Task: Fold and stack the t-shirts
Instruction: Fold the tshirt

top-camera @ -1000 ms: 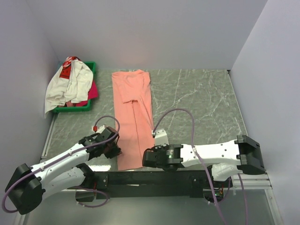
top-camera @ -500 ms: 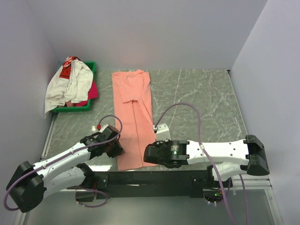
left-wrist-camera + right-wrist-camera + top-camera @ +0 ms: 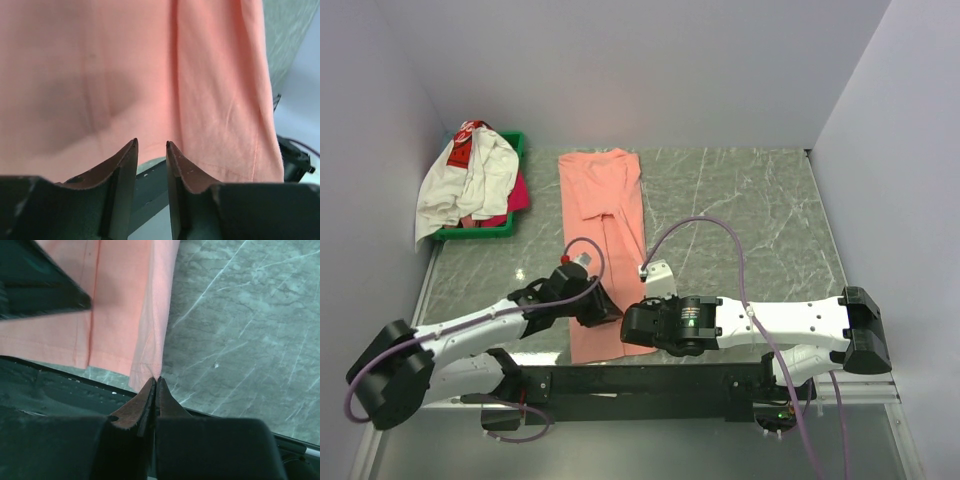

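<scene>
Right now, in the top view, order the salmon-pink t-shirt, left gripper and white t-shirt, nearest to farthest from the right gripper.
1. salmon-pink t-shirt, near corner at the right gripper.
2. left gripper, just left of it.
3. white t-shirt, far left corner.

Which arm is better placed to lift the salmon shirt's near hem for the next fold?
Right. The right gripper is shut at the near right corner of the salmon shirt, apparently pinching it. The left gripper hangs open over the hem and grips nothing yet.
</scene>
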{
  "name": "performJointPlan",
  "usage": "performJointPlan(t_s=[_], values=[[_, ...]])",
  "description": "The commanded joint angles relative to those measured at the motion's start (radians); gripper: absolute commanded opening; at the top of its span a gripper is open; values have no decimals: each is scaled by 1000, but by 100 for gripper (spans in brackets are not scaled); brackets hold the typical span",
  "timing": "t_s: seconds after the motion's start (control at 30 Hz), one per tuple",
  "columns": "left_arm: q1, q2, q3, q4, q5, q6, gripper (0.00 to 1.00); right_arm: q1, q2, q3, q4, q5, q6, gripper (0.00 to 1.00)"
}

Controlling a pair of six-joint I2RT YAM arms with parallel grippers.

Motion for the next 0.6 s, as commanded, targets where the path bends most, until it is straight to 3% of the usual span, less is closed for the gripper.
performJointPlan(t_s=[0.0,0.3,0.57], values=[[-53,77,5,220,64,-29,35,-3,-24,3,39,2,8,0],[-176,364,46,453,50,-138,28,-3,-44,-21,77,-21,21,0],[-239,468,66,656,62,-196,29,-3,-63,-44,107,-40,25,0]])
